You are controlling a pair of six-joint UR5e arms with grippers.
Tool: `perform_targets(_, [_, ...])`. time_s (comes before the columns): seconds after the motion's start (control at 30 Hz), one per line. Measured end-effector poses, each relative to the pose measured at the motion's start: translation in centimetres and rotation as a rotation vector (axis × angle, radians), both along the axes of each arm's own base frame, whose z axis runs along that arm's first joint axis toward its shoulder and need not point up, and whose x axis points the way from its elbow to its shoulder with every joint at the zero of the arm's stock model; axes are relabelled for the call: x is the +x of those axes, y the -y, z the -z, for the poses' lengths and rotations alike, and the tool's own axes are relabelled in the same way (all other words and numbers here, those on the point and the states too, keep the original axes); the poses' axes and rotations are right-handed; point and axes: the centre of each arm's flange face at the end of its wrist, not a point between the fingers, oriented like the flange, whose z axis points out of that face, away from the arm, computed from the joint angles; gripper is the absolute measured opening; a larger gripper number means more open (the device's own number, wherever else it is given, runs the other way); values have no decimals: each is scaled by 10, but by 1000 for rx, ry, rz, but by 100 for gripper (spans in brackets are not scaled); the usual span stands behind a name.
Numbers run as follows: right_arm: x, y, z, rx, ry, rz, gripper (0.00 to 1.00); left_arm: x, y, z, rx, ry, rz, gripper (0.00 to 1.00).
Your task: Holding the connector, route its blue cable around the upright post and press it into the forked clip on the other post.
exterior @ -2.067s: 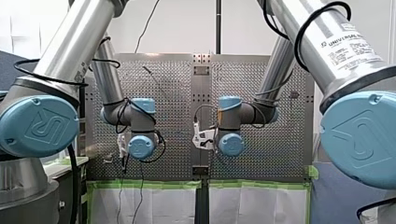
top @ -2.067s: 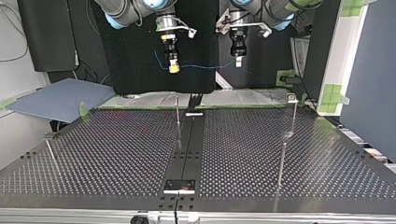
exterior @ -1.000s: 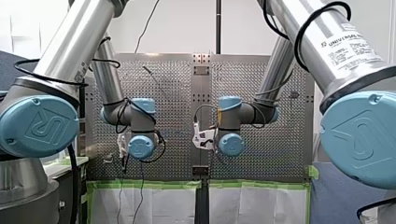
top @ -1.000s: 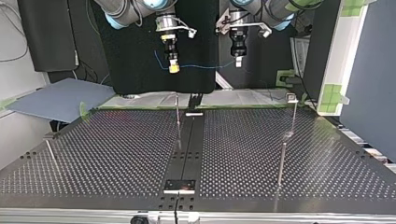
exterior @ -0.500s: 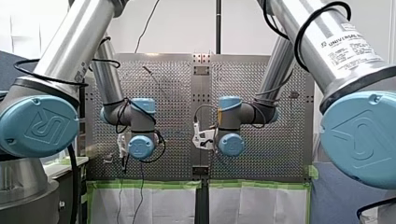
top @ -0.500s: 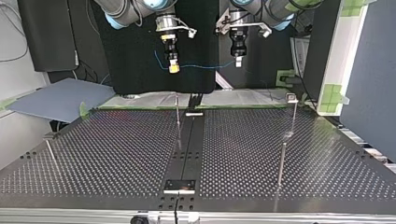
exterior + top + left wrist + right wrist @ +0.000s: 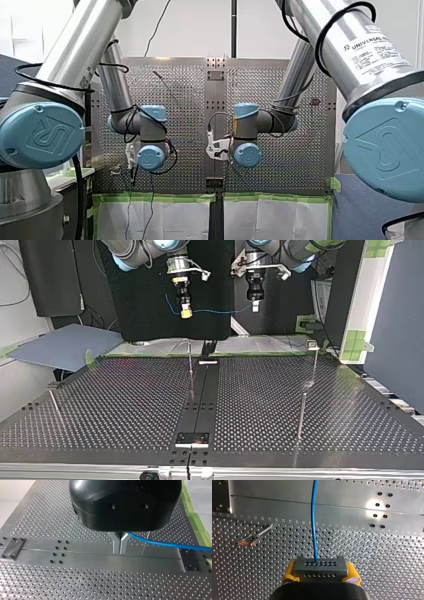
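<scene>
In the right wrist view my right gripper [image 7: 320, 573] is shut, its yellow pads [image 7: 290, 571] clamping a grey connector [image 7: 320, 566]. The blue cable [image 7: 313, 520] runs straight out of the connector over the perforated table. In the left wrist view my left gripper [image 7: 120, 552] has its metal fingers shut on the blue cable [image 7: 162, 544], which trails off to one side. In the top view both grippers hang high above the table's far edge, my right gripper [image 7: 185, 313] at the left and my left gripper [image 7: 255, 306] at the right, with the cable [image 7: 220, 311] stretched between them.
A thin upright post [image 7: 190, 360] stands near the table's far middle. A post topped by a small clip [image 7: 311, 344] stands at the far right, with another post [image 7: 300, 415] in front of it. A short post [image 7: 55, 405] stands at the left.
</scene>
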Motion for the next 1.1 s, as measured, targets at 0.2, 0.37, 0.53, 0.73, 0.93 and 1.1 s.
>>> perform_targets(0.2, [0,0,0,0,0,0,0,0,0,0,0,0,0,4])
perform_targets(0.37, [0,0,0,0,0,0,0,0,0,0,0,0,0,4])
perform_targets(0.53, [0,0,0,0,0,0,0,0,0,0,0,0,0,4])
perform_targets(0.73, [0,0,0,0,0,0,0,0,0,0,0,0,0,4])
perform_targets(0.93, [0,0,0,0,0,0,0,0,0,0,0,0,0,4])
perform_targets(1.1, [0,0,0,0,0,0,0,0,0,0,0,0,0,7])
